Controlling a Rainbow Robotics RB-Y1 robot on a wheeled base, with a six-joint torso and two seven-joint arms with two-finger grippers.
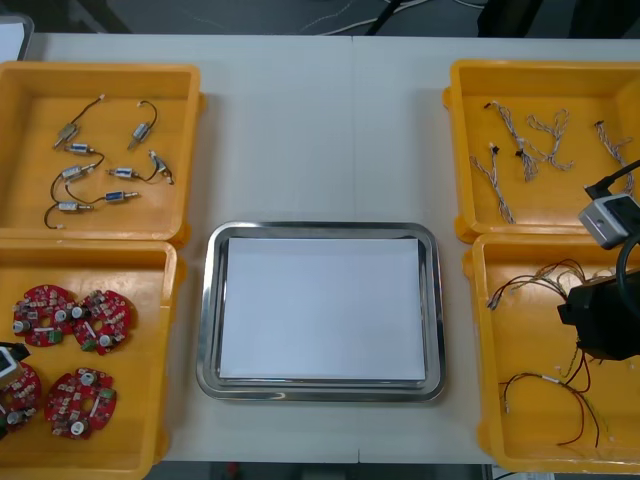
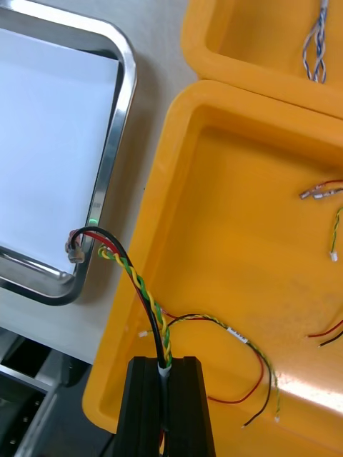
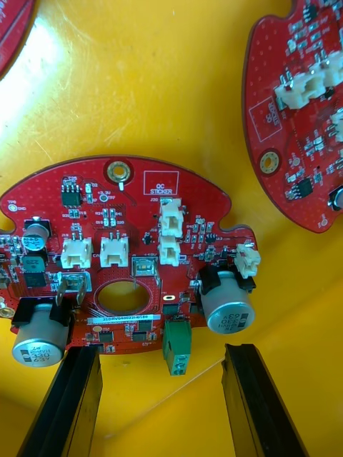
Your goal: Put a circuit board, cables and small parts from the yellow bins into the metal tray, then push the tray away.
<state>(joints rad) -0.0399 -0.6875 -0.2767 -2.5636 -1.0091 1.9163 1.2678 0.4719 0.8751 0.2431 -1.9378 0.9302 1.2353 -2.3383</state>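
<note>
My right gripper (image 2: 169, 365) is shut on a cable of black and red wires and a green and yellow twisted pair (image 2: 136, 278), held above the near right yellow bin (image 2: 236, 214). The cable's free end with its plug reaches out toward the near corner of the metal tray (image 2: 114, 143). In the front view the right arm (image 1: 600, 318) hangs over that bin (image 1: 480, 350). My left gripper (image 3: 163, 350) is open, low inside the near left bin (image 1: 150, 300). A round red circuit board (image 3: 128, 235) lies just beyond its fingertips, its edge between them and untouched.
The tray (image 1: 205, 330), white inside, sits between the bins. Several more boards (image 1: 102, 320) lie in the near left bin. Small metal parts (image 1: 100, 160) fill the far left bin, blue and white cables (image 1: 530, 140) the far right one. Another cable (image 2: 236, 335) lies under my right gripper.
</note>
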